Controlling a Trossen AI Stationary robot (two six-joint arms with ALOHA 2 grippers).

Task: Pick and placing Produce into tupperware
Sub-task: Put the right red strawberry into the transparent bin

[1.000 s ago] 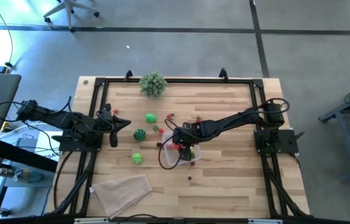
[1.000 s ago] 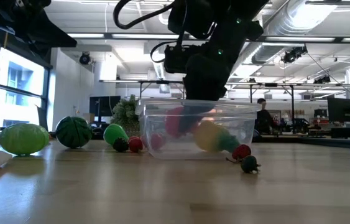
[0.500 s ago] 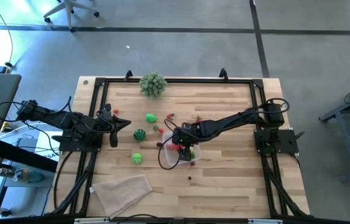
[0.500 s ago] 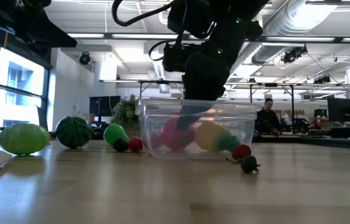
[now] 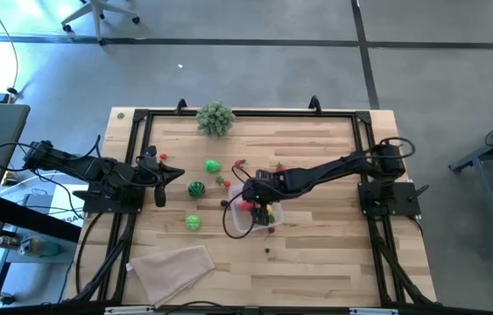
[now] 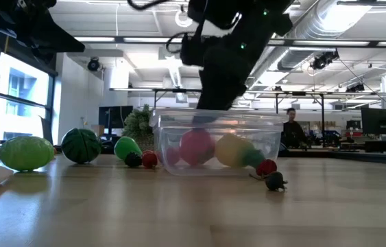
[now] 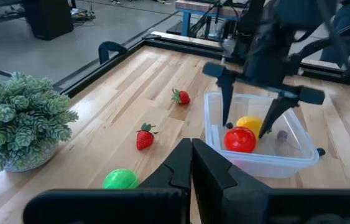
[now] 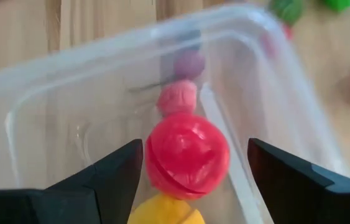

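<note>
Clear plastic formed the tupperware (image 5: 255, 219), which sat near the middle of the wooden table (image 5: 316, 254), on the side nearer the right arm. Inside it lay a red ball (image 8: 187, 156) touching a yellow piece (image 8: 165, 211), with a small pink piece (image 8: 177, 96) and a purplish one (image 8: 189, 63) farther along the container's floor. The right gripper (image 7: 249, 121) hung directly over the container with its fingers spread wide, one on each side of the red ball and gripping nothing; the ball rested on the bottom between them.

Outside the container, two tiny pieces lay against its wall in the low view: a red berry (image 6: 267, 167) and a dark one (image 6: 275, 181) just beside it. Two strawberries (image 7: 145, 137) (image 7: 181, 96) lay on the bare wood between the container and the far edge. Toward the left arm sat a bright green piece (image 5: 214, 164), a striped dark-green ball (image 5: 196, 188) and a lighter green ball (image 5: 193, 222), all well apart from the tupperware. One more small dark piece (image 5: 267, 251) lay on the near side of the container.

A bushy grey-green plant (image 5: 215, 117) stood at the far edge of the table, and a beige folded cloth (image 5: 174, 267) lay near the front left corner. The left gripper (image 5: 176, 174) waited at the table's left edge with its fingers closed together and empty. A person (image 6: 291, 127) showed in the room beyond the table.
</note>
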